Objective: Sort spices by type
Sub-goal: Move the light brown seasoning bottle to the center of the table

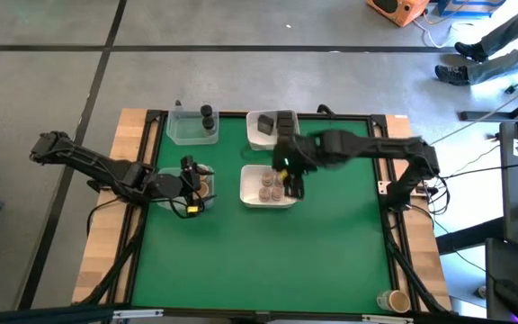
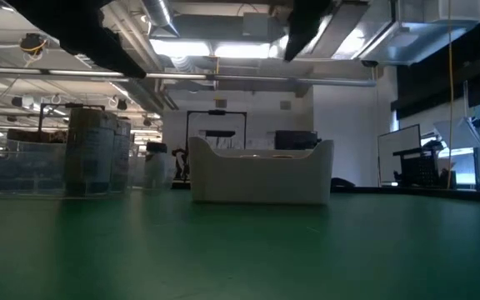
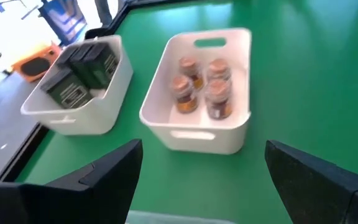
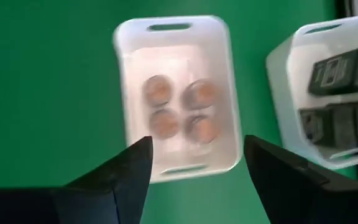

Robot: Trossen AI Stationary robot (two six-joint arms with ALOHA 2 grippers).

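Right wrist view, jars (image 4: pixel 178 110) below open pincer (image 4: pixel 194 163)

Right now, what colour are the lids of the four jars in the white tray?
Brownish copper lids; the white tray shows them best in the right wrist view.

Brown-capped jars (image 3: pixel 201 87) in white tray (image 3: pixel 166 124); dark grey tins (image 3: pixel 82 71); green mat (image 1: pixel 259 252).

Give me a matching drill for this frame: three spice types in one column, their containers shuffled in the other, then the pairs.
Things:
1. brownish round jars
2. dark grey boxy tins
3. black cylinders

Places:
A. clear tub at the table's back left
B. white tray in the middle, right gripper open above it
C. white tray at the back centre

Pairs: 1-B, 2-C, 3-A
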